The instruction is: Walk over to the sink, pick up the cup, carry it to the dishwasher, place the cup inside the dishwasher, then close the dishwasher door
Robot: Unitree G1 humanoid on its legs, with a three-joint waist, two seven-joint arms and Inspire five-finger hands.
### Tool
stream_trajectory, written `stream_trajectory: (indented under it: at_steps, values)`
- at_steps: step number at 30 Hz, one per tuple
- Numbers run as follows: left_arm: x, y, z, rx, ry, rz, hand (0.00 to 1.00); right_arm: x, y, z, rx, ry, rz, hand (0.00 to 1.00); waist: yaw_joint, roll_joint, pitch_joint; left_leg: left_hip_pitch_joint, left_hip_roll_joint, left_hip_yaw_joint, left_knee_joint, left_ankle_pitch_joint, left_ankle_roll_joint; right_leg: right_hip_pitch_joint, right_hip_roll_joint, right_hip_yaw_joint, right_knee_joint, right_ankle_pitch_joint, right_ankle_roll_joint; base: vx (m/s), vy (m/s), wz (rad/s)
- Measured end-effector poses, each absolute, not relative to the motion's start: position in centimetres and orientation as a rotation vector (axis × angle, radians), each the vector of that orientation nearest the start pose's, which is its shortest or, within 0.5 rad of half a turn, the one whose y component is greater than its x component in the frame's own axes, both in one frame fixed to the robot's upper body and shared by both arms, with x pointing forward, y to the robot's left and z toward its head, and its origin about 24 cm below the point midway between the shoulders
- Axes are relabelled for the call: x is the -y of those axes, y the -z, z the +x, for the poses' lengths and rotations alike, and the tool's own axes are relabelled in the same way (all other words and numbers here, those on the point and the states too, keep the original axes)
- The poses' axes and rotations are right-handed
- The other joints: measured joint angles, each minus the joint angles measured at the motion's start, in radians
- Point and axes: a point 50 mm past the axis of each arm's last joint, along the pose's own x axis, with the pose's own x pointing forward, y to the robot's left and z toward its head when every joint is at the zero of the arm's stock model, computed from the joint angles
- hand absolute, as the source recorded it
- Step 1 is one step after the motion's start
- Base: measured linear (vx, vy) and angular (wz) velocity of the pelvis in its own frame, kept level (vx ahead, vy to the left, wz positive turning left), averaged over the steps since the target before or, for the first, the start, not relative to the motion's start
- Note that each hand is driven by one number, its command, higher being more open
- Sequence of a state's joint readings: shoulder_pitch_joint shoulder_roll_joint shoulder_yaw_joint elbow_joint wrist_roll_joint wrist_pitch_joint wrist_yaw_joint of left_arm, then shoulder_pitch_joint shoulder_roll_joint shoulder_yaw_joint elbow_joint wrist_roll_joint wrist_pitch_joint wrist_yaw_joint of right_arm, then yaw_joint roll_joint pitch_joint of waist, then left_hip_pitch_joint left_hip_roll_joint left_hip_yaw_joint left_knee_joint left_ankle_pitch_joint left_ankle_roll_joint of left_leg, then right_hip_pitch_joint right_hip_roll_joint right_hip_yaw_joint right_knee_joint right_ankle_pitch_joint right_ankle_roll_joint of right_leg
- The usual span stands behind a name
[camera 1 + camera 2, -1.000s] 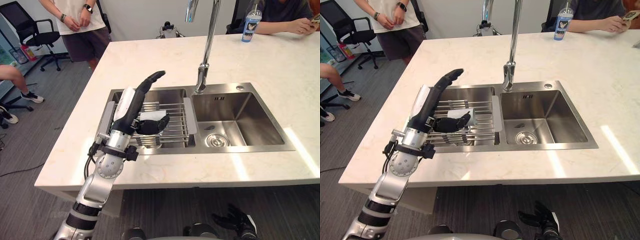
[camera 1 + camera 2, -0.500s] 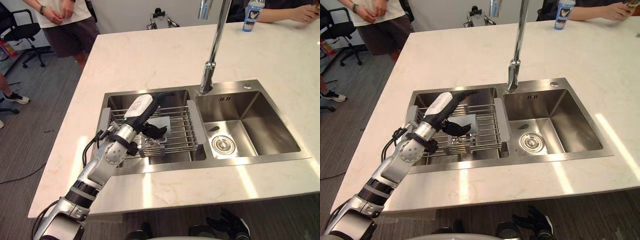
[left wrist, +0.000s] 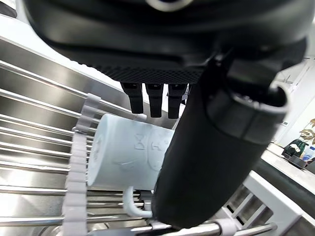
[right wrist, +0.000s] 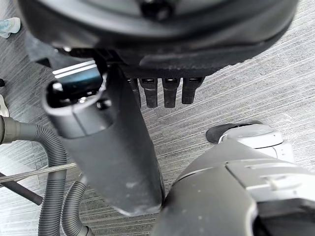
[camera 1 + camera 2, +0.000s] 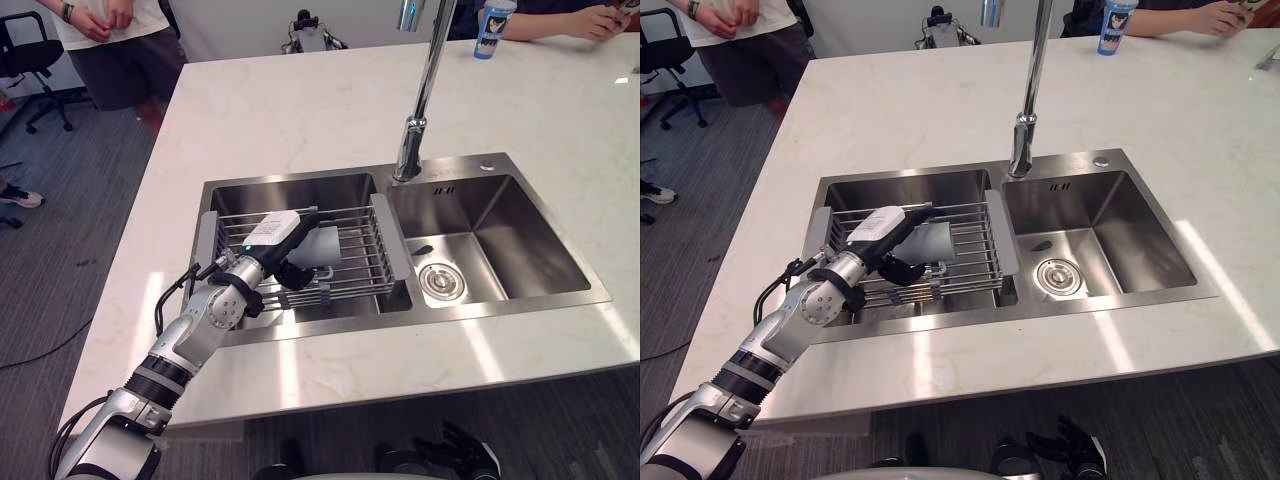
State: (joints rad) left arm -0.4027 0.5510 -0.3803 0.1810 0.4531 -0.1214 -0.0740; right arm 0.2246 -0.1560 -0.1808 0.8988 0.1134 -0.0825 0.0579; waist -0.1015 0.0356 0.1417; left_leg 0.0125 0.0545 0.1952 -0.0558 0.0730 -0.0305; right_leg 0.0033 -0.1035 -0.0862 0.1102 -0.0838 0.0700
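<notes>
A pale blue cup (image 5: pixel 323 244) lies on its side on the wire rack (image 5: pixel 360 262) in the sink's left basin, handle toward the rack. My left hand (image 5: pixel 271 236) is down on the rack against the cup. Its straight fingers (image 3: pixel 155 97) reach over the cup (image 3: pixel 125 153) and its thumb (image 3: pixel 206 147) stands beside it, so the cup sits between them and the hand is open. My right hand (image 5: pixel 1072 452) hangs low in front of the counter, over the grey floor, with fingers (image 4: pixel 165 93) straight and nothing in it.
A tall tap (image 5: pixel 418 110) rises between the basins; the right basin (image 5: pixel 500 240) has a drain. The pale stone counter (image 5: pixel 300 110) runs around the sink. A blue bottle (image 5: pixel 490 28) stands at the far edge, where people stand and sit. An office chair (image 5: pixel 30 45) is at far left.
The view has shifted closer over the sink. My left hand has come down from above the rack to the cup, fingers over it and thumb beside it.
</notes>
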Motion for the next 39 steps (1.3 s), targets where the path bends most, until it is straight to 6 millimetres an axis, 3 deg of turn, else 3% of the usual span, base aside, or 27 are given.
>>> stream_trajectory:
  at_steps: [11, 12, 23, 28, 32, 34, 39]
  values:
    - [-16.9, -8.6, 32.4, 0.15, 0.404, 1.206, 0.9, 23.5, 14.6, 8.0, -0.982, 0.262, 0.037, 0.9, -0.025, 0.001, 0.0, 0.001, -0.006, 0.0, -0.026, 0.005, 0.002, 0.004, 0.0, -0.003, -0.031, 0.011, 0.005, 0.02, -0.003, 0.0]
    - [-16.8, -8.6, 32.6, 0.148, 0.407, 1.214, 0.3, 23.5, 14.6, 8.1, -0.98, 0.26, 0.037, 0.9, -0.025, 0.001, 0.0, 0.001, -0.006, 0.0, -0.028, 0.005, 0.002, 0.004, 0.0, -0.003, -0.032, 0.011, 0.005, 0.03, -0.003, 0.0]
    - [-16.9, -9.6, 33.6, 0.153, 0.416, 1.293, 0.3, 23.3, 14.6, 8.4, -0.972, 0.242, 0.039, 0.9, -0.053, 0.012, 0.006, -0.002, -0.006, 0.009, -0.031, 0.004, 0.001, -0.002, 0.0, 0.006, -0.046, 0.017, 0.005, -0.01, 0.002, -0.03]
    - [-16.6, -9.9, 33.6, 0.167, 0.411, 1.245, 0.3, 23.2, 14.6, 8.4, -0.973, 0.247, 0.042, 0.9, -0.05, 0.012, 0.006, -0.003, -0.007, 0.008, -0.031, 0.004, 0.001, 0.001, -0.001, 0.006, -0.047, 0.021, 0.006, 0.0, 0.0, 0.0]
    - [-16.1, -10.8, 32.7, 0.233, 0.341, 1.035, 0.3, 23.2, 14.6, 8.3, -0.976, 0.251, 0.043, 0.9, -0.047, 0.012, 0.006, 0.002, -0.008, 0.004, -0.031, 0.004, 0.001, 0.014, -0.001, 0.002, -0.049, 0.021, 0.006, 0.0, 0.0, 0.02]
    - [-15.7, -11.5, 31.3, 0.298, 0.268, 0.82, 0.3, 23.3, 14.6, 8.2, -0.976, 0.255, 0.046, 0.9, -0.039, 0.012, 0.006, 0.01, -0.008, 0.003, -0.031, 0.004, 0.001, 0.023, -0.001, 0.001, -0.05, 0.021, 0.006, 0.0, 0.0, 0.0]
    - [-16.0, -11.9, 29.1, 0.352, 0.157, 0.488, 0.3, 23.3, 14.7, 8.1, -0.981, 0.261, 0.049, 0.9, -0.011, 0.012, 0.006, 0.025, -0.006, 0.003, -0.031, 0.004, 0.001, 0.032, 0.0, 0.002, -0.048, 0.021, 0.006, -0.04, 0.001, 0.0]
